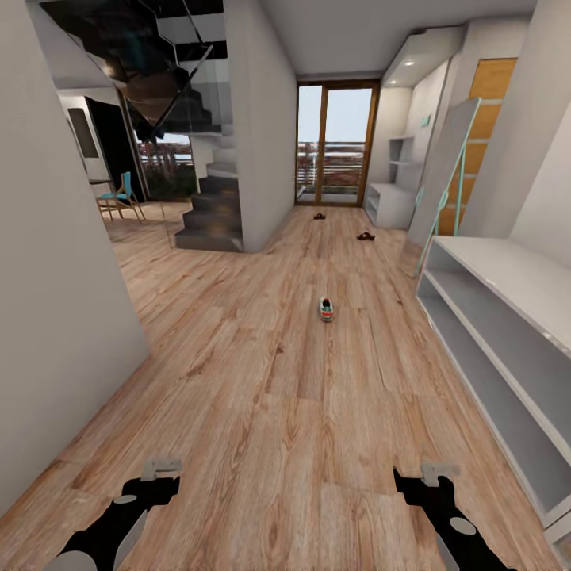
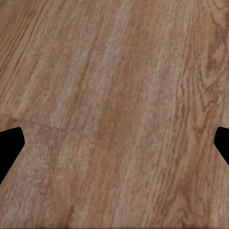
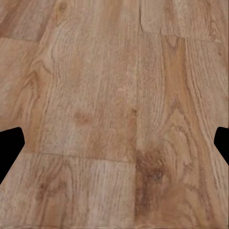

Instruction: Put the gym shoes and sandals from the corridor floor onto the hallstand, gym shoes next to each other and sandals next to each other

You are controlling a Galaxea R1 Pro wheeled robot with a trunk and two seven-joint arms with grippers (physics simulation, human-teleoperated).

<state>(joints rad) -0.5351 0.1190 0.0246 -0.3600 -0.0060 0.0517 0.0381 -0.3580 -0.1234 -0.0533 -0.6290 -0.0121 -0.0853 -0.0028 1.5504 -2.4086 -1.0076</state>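
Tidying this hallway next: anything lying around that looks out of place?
Yes: one gym shoe sits alone mid-corridor on the floor, and two sandals lie apart farther down near the glass door. None is on a rack.

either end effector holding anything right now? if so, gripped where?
Nothing held. The left end effector and right end effector are both open over bare corridor floor; one gym shoe lies on the floor ahead.
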